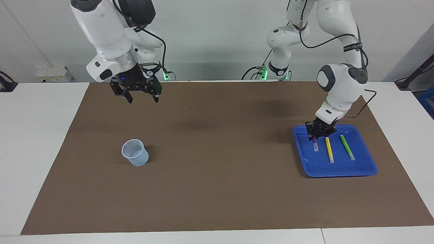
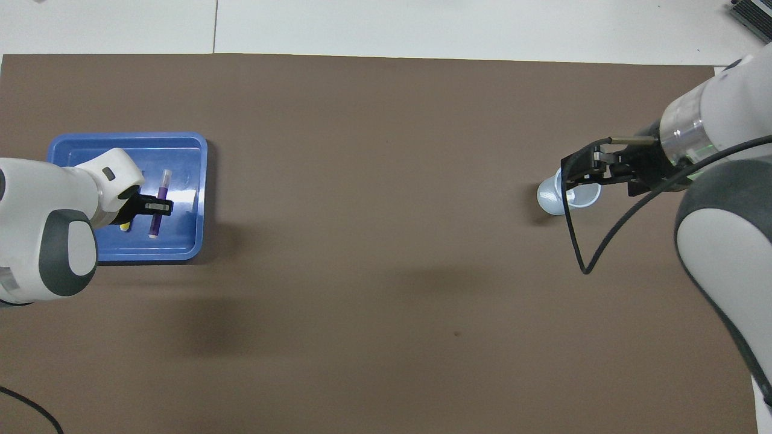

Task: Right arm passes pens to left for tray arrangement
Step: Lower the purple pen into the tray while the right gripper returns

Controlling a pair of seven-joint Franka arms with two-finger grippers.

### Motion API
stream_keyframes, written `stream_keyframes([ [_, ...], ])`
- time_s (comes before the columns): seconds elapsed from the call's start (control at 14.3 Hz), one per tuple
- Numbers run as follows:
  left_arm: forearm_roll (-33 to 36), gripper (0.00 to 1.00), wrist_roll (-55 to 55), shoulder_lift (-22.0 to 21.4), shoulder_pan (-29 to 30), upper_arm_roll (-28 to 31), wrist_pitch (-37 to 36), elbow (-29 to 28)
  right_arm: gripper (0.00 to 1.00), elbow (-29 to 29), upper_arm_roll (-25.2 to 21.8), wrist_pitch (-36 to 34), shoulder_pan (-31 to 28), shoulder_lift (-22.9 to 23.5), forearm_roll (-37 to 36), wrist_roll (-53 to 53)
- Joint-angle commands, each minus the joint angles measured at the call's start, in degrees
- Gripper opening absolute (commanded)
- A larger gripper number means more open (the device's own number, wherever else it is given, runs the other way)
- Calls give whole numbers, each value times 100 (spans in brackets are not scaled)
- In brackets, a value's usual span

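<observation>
- Two arms at one table [image 1: 34, 142] covered by one brown mat [image 1: 217, 189]
- Three pens in all, and all three are over or in the one blue tray [image 1: 339, 169], which sits at the left arm's end of the table, at about 3 o'clock in the facing view
- The yellow pen [image 1: 328, 149] and the green pen [image 1: 347, 147] lie flat on the tray floor, side by side and not touching, whitish ends pointing away from the robots
- The purple pen [image 1: 315, 144] is the third, beside the yellow one toward the tray's inner rim; its whitish end hangs above the tray floor at roughly 6 o'clock from the claw
- The left claw [image 1: 317, 134] is in the air above the tray, fingers pinched together on the middle of the purple pen
- The right claw [image 1: 141, 99] hangs in the air over the mat's edge closest to the robots, at about 10 o'clock in the facing view, fingers spread wide with nothing between them
- One translucent bluish cup [image 1: 135, 153] stands upright on the mat toward the right arm's end, at about 6 o'clock from the right claw and well apart from the tray
</observation>
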Motion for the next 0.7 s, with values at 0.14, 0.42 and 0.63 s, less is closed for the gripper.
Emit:
stream_keyframes([
  [0.14,117,0,290,299,107,-34,427,-72,100,-154,45,-190,-523,-179,-13,-754],
  [0.42,117,0,282,458,133,-34,427,-90,100,-145,54,-128,-496,-197,-13,-773],
  [0.63,109,0,-120,450,125,-34,366,-99,100,-145,45,-146,-514,-206,-13,-782],
])
